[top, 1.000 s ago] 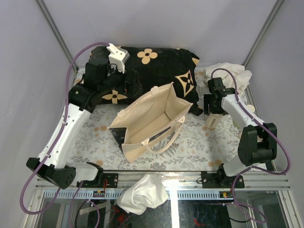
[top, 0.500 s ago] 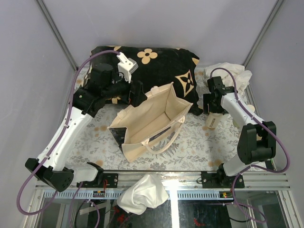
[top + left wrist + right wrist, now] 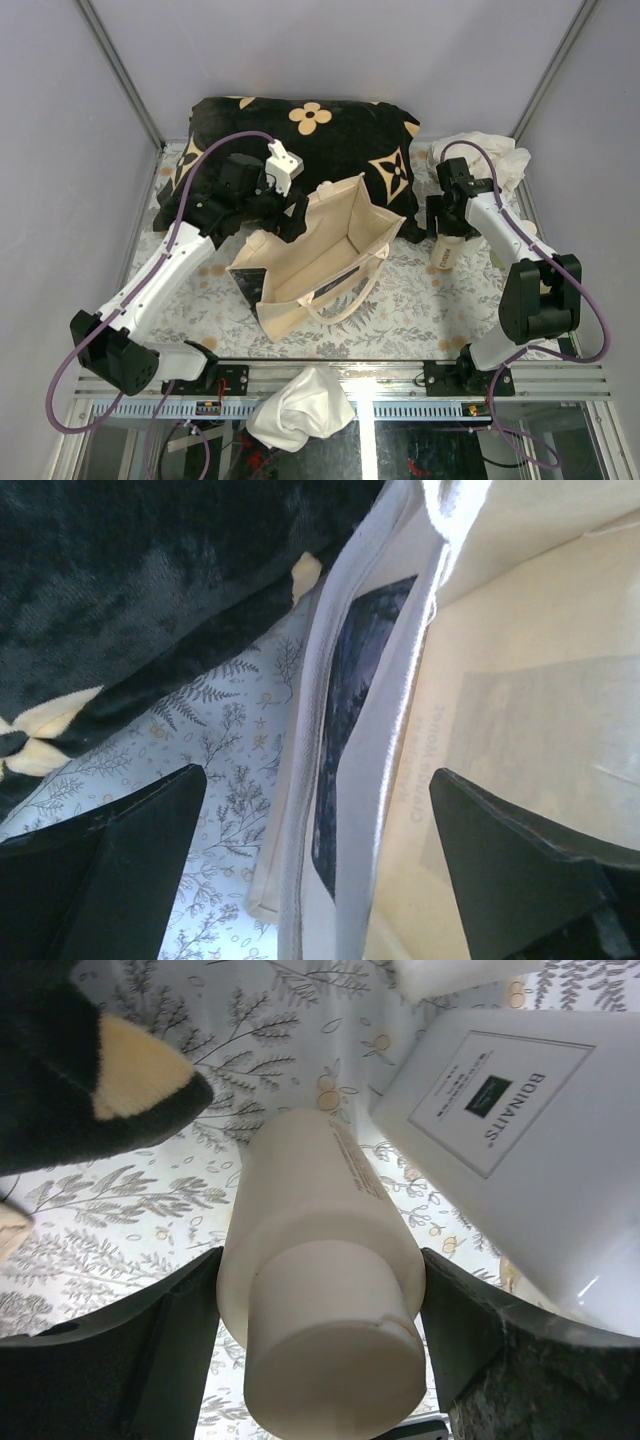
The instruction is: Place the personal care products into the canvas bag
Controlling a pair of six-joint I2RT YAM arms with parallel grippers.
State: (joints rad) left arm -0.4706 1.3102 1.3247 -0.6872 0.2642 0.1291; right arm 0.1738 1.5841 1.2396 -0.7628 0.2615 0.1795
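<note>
Here the right pincer (image 3: 322, 1345) stands half open, clenched on a cream bottle (image 3: 320, 1220). Both fingers (image 3: 120, 1350) press its sides just below the cap. This is at 3 o'clock from the canvas bag (image 3: 290, 300), beside a white labelled product (image 3: 500, 1110) on the floral worktop (image 3: 420, 300). The left pincer (image 3: 320, 865) is spread wide and released, holding nothing. It hangs astride the bag's wall at its 10 o'clock corner, next to the black cushion (image 3: 330, 140).
</note>
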